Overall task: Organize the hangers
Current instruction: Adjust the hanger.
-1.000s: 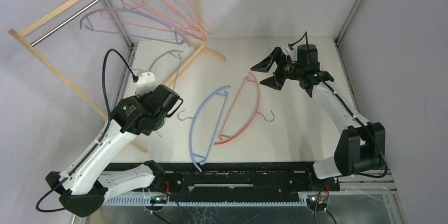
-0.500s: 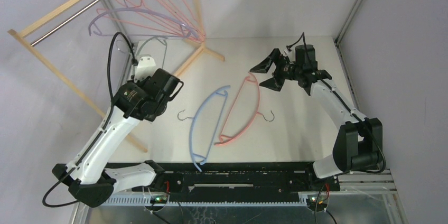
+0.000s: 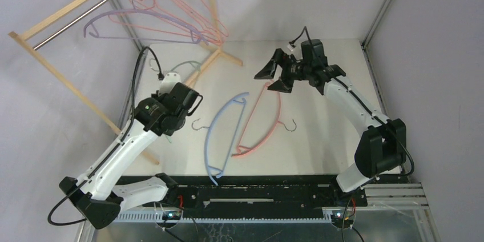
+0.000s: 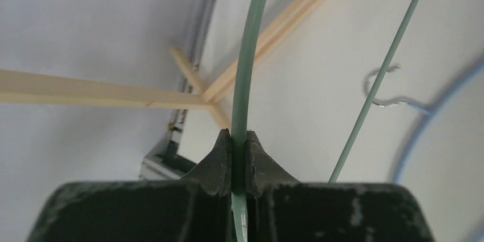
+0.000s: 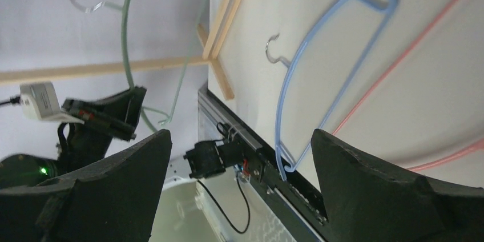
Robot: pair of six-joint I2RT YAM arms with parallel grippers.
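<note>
Overhead unclear; wrist: left gripper (image 4: 238, 139) pinches green hanger (image 4: 245, 71).

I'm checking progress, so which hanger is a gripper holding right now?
The green hanger, pinched in the shut left gripper. The blue hanger and pink hanger lie on the table; the rest hang on the rack.

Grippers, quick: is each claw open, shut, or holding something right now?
Left gripper: shut on the green hanger.
Right gripper: open wide, holding nothing.
</note>
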